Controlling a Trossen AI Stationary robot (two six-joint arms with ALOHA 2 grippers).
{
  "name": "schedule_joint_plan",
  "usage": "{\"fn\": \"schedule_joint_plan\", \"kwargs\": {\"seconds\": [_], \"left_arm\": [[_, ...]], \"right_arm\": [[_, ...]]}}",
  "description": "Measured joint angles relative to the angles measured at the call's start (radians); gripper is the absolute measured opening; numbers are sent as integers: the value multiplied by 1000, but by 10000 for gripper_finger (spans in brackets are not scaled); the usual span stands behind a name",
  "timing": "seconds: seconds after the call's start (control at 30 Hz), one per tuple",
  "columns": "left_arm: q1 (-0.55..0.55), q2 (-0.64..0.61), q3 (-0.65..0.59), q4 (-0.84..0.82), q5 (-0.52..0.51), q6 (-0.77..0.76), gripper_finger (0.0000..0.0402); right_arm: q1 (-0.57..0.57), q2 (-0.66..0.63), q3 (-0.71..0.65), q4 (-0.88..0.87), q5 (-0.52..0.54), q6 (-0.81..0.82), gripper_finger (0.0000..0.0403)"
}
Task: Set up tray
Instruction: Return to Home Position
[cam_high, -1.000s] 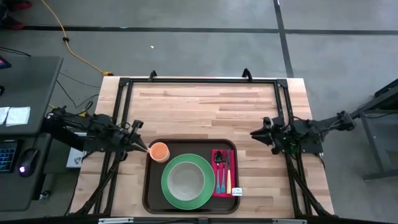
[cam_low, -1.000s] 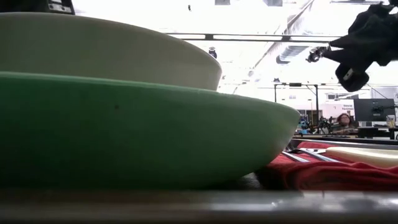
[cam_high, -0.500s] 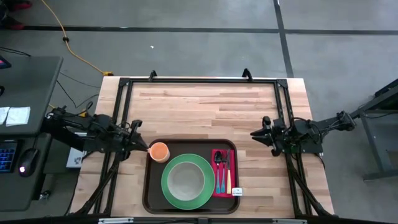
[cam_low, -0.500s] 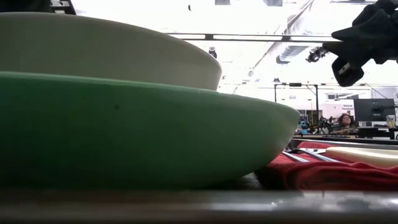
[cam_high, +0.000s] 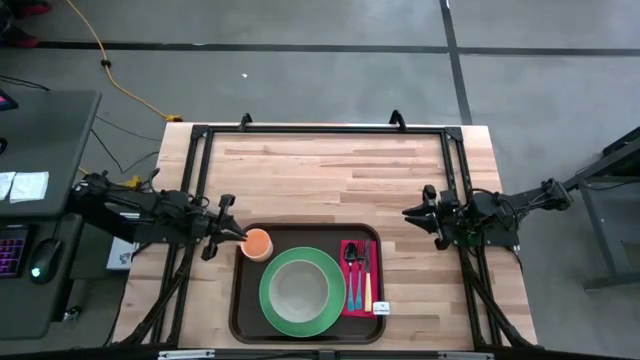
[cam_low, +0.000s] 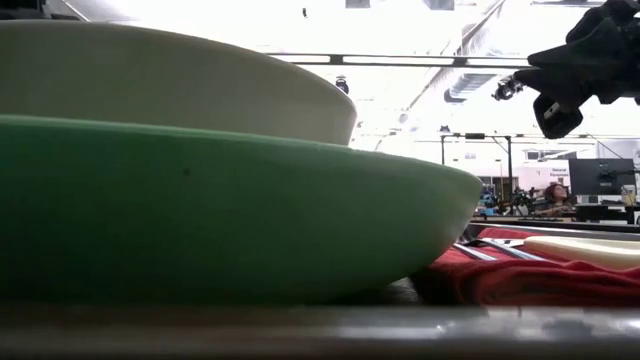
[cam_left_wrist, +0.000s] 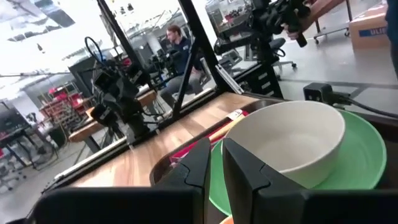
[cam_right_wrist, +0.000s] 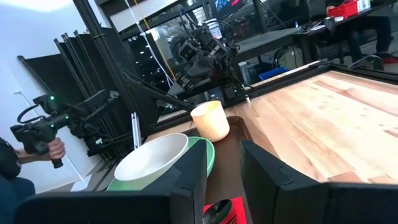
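The dark brown tray (cam_high: 240, 300) lies at the table's near middle. On it rest a green plate (cam_high: 270, 300) with a white bowl (cam_high: 297, 288) in it, an orange cup (cam_high: 257, 243) in the far left corner, and a red napkin (cam_high: 356, 304) with cutlery (cam_high: 358, 272) on the right. My left gripper (cam_high: 238, 238) points level at the cup's left side, slightly open, with only a sliver of the cup (cam_left_wrist: 227, 219) showing below its fingers (cam_left_wrist: 216, 149). My right gripper (cam_high: 410, 213) hovers right of the tray, slightly open and holding nothing (cam_right_wrist: 222, 152). My left gripper's fingertips (cam_high: 240, 238) stand right at the left rim of the orange cup (cam_high: 247, 241), coming level from the table's left. I cannot tell whether they touch it. The cup stands upright on the tray.
A black frame (cam_high: 320, 130) runs around the table's far and side edges. Bare wood (cam_high: 330, 175) stretches beyond the tray. A desk with a keyboard and mouse (cam_high: 40, 262) stands left of the table. People show in the room behind (cam_left_wrist: 180, 43).
My left gripper has sunk beside the orange cup and rolled a little; the cup has stayed put. My right gripper has rolled a little in place.
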Motion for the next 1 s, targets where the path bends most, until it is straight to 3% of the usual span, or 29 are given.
{"fn": "schedule_joint_plan", "kwargs": {"seconds": [1.0], "left_arm": [[0,0,-14,-55,-43,-16,74]], "right_arm": [[0,0,-1,1,3,-45,74]]}}
